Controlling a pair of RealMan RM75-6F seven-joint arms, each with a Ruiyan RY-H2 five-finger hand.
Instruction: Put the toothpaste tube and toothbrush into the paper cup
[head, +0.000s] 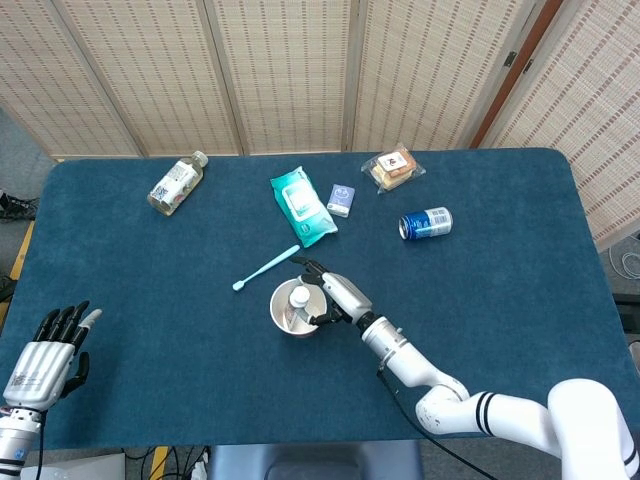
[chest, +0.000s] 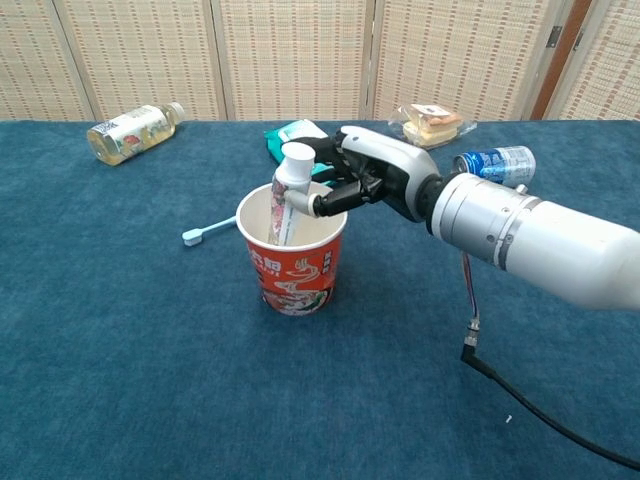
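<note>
An orange-red paper cup (head: 283, 318) (chest: 295, 270) stands upright mid-table. The toothpaste tube (head: 299, 298) (chest: 291, 172), white cap up, stands in it and leans with its cap to the right. My right hand (head: 335, 295) (chest: 368, 178) reaches over the cup's rim from the right, and its fingertips pinch the tube just under the cap. A light-blue toothbrush (head: 265, 268) (chest: 203, 235) lies on the cloth just left of and behind the cup. My left hand (head: 45, 352) hovers at the near left table edge, fingers extended and holding nothing; the chest view does not show it.
At the back lie a drink bottle (head: 177, 183) (chest: 133, 132), a green wipes pack (head: 302, 205), a small blue box (head: 341, 199), a wrapped sandwich (head: 393, 168) (chest: 432, 122) and a blue can (head: 426, 222) (chest: 493, 163). A cable (chest: 470, 345) hangs under my right forearm.
</note>
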